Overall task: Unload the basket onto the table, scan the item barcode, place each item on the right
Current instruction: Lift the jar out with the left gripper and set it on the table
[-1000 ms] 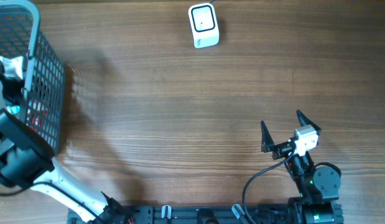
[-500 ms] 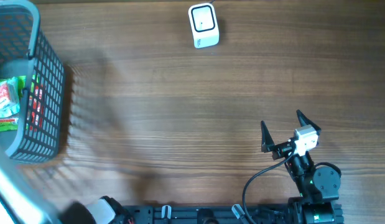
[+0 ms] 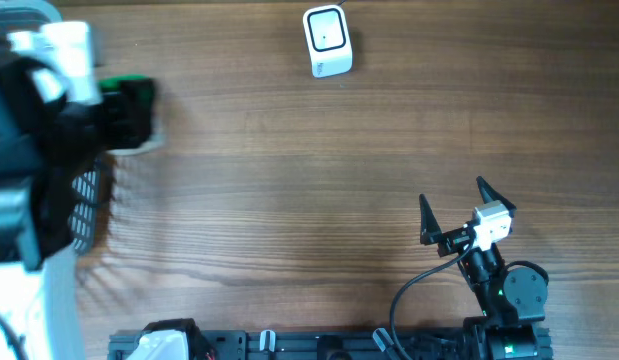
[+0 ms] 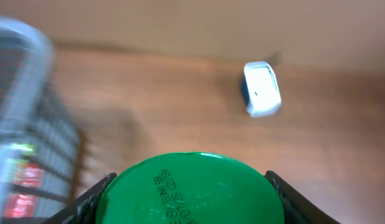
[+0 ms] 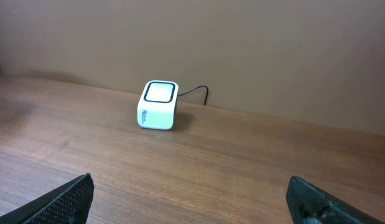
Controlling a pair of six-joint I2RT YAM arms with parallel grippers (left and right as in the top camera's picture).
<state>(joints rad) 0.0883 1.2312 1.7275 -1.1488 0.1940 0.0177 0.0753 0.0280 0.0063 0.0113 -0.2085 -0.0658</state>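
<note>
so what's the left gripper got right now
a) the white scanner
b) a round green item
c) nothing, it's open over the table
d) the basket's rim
b: the left wrist view shows a round green item held in the left gripper, with the scanner standing well clear of it.

**Counts.** One white scanner (image 3: 327, 40), one grey mesh basket (image 4: 55, 137), one green-lidded item (image 4: 189, 186), one wooden tabletop (image 3: 289, 200). Two claws: left claw (image 4: 189, 200), right claw (image 3: 452, 192). Packets (image 4: 17, 175) inside the basket: too blurred to count.
</note>
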